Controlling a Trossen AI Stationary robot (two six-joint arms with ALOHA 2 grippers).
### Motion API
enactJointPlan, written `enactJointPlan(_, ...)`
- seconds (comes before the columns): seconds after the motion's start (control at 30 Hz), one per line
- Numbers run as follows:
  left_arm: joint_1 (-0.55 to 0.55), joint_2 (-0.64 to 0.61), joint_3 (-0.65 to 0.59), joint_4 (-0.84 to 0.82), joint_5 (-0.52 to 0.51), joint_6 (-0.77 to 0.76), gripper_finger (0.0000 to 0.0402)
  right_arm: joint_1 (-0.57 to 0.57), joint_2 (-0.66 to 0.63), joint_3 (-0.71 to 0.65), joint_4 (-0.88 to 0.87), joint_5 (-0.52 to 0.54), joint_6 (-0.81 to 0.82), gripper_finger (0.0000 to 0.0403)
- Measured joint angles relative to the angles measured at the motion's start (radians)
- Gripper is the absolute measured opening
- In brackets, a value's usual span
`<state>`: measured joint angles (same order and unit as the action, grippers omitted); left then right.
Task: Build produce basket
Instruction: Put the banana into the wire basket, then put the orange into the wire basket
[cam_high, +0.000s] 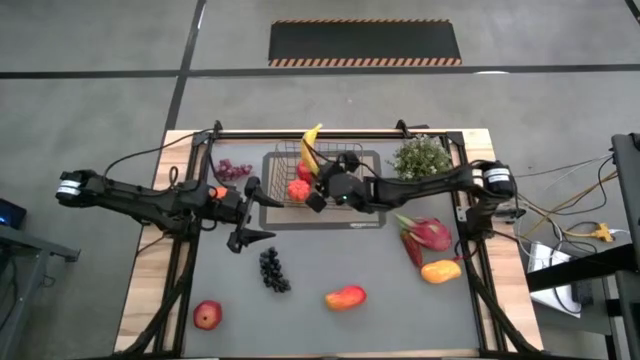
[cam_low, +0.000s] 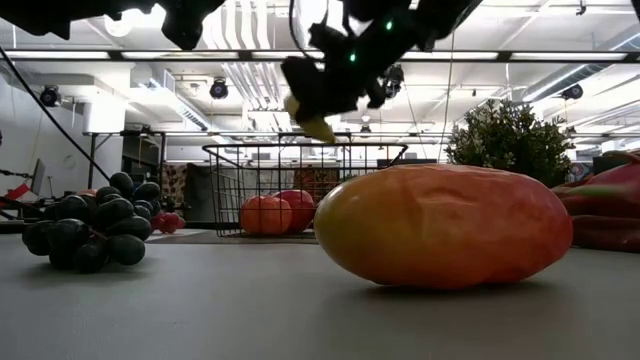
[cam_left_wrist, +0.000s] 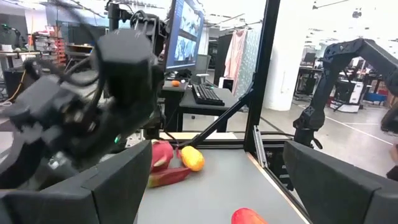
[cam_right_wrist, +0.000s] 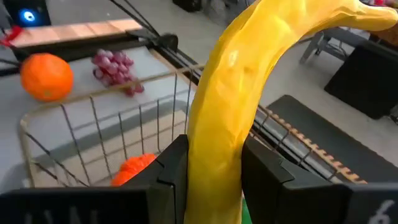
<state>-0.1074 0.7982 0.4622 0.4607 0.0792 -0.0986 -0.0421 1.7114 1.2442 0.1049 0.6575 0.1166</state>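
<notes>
Right wrist view: right pincer (cam_right_wrist: 214, 168) clamped near lower end of banana (cam_right_wrist: 249, 93), above basket (cam_right_wrist: 93, 124). Likely light, stiff, smooth. Left pincer (cam_high: 250, 213) spread, empty.

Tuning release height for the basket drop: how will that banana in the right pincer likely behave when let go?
The banana looks rigid: it keeps its curve above the right pincer, which grips one end only. Its glossy skin suggests it could slip or pivot. Released over the basket, the long curved shape would probably lean on the rim or tip, not roll.
</notes>
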Motion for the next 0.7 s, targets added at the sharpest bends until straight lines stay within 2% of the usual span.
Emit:
enactJointPlan(0.37, 0.001, -0.011, -0.001, 0.001, 0.000, 0.001, 0.0345, -0.026, 0.052, 0.000, 0.001, -0.011, -0.012, 0.0113)
enactJointPlan(0.7, 0.001, -0.012, -0.002, 0.002, -0.001, 0.001, 0.0345, -0.031, 0.060, 0.005, -0.049, -0.010, -0.002, 0.0205)
